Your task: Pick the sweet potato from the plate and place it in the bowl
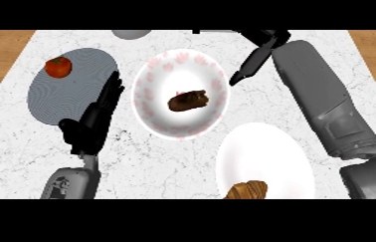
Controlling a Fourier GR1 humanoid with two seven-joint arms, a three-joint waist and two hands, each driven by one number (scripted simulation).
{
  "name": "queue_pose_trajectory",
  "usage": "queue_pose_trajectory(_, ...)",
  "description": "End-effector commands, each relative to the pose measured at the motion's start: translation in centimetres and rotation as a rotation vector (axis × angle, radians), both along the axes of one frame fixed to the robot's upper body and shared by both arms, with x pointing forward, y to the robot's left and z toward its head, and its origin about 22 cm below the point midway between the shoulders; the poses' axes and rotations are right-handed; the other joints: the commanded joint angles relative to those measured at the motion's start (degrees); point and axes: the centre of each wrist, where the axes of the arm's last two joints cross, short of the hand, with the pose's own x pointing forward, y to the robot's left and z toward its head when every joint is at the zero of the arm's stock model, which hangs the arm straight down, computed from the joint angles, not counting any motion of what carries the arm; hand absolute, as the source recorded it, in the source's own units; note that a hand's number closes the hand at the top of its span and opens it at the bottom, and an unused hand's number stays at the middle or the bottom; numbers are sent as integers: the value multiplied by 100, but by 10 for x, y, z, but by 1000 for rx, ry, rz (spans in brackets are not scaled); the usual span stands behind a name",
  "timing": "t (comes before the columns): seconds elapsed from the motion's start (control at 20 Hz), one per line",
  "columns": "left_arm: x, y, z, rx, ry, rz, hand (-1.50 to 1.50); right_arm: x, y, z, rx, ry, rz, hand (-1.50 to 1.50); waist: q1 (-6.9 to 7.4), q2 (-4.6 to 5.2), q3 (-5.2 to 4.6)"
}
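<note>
A brown sweet potato lies in the middle of a white bowl with a pink pattern at the counter's centre. No hand touches it. My right hand hangs just beyond the bowl's upper right rim, its fingers straight and pointing down-left, holding nothing. A white plate sits at the lower right just left of my right forearm. My left hand rests open to the left of the bowl, fingers up, between the bowl and a grey plate.
A grey plate at the left carries a red tomato. A brown bread-like item lies on the white plate's near edge. A grey round object shows at the far edge. Wooden floor borders the counter's corners.
</note>
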Motion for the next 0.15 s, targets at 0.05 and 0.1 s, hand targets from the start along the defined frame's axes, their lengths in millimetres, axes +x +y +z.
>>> queue_pose_trajectory(0.05,1,-7,1,5,-7,12,0,-3,-24,-11,76,10,126,-150,-42,-7,1)
queue_pose_trajectory(0.1,2,-10,15,-5,-9,7,0,-4,-15,-15,59,15,133,-150,49,18,5)
